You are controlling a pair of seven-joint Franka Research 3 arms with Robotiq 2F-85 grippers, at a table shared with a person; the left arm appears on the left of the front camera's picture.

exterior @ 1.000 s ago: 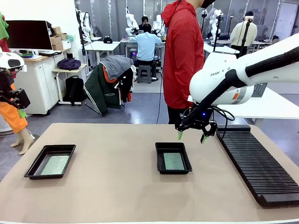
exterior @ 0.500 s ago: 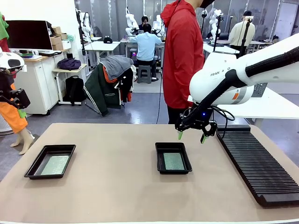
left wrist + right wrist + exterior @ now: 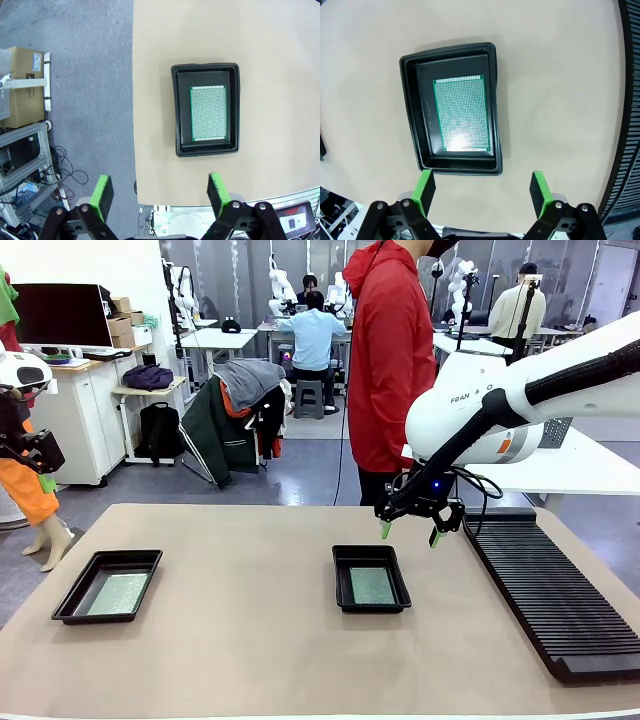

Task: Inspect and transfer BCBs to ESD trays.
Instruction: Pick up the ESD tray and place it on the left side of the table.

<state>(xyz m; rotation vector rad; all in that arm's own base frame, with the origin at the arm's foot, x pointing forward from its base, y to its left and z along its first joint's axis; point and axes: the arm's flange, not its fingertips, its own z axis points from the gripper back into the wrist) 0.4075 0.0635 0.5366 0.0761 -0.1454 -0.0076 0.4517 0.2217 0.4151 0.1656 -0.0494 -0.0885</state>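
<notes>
Both my jaws hang released near trays already holding boards; next I'd judge fresh boards needed.

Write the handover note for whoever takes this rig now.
Right pincer: open, empty, hovering above the table just beyond the middle tray.
Left pincer: open, empty, high up, off to the left of the left tray.
Things: one BCB lies flat in the middle tray, another BCB lies flat in the left tray.
Done: both trays loaded.
Left: nothing visible in the slotted rack; check for further boards.
</notes>
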